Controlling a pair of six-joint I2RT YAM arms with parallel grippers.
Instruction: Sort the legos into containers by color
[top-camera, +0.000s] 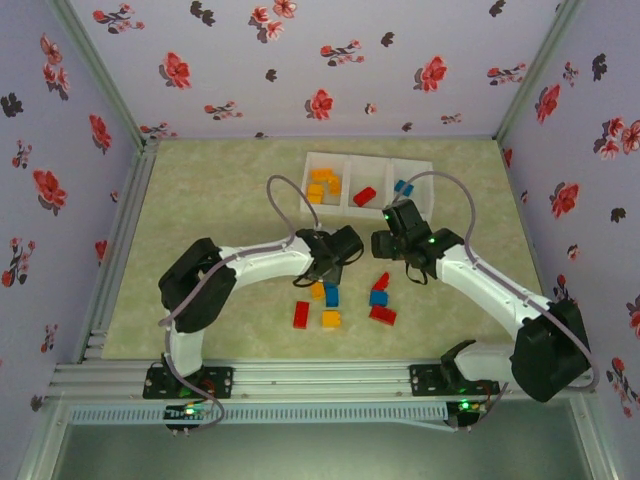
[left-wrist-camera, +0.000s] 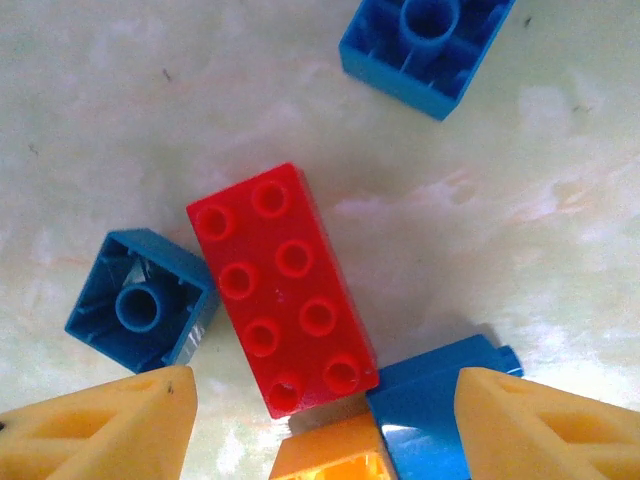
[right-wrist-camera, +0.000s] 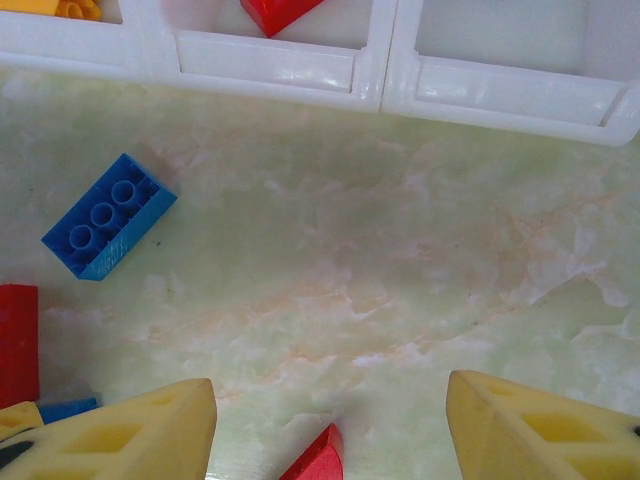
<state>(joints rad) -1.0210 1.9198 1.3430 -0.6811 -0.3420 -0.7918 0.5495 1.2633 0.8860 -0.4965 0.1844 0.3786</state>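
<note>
Your left gripper (left-wrist-camera: 325, 385), spread open, is over one red eight-stud plastic brick (left-wrist-camera: 282, 290) among three blue plastic bricks (left-wrist-camera: 145, 300) near the middle of the bench (top-camera: 220, 200). Your right gripper (right-wrist-camera: 330, 385), likewise spread, faces one white three-compartment plastic tray (right-wrist-camera: 280, 65).

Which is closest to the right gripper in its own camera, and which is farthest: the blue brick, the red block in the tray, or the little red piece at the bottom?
Starting from the right gripper:
1. The little red piece, right at the bottom middle.
2. The blue brick, off to the left on the table.
3. The red block, up top inside the white tray.
</note>
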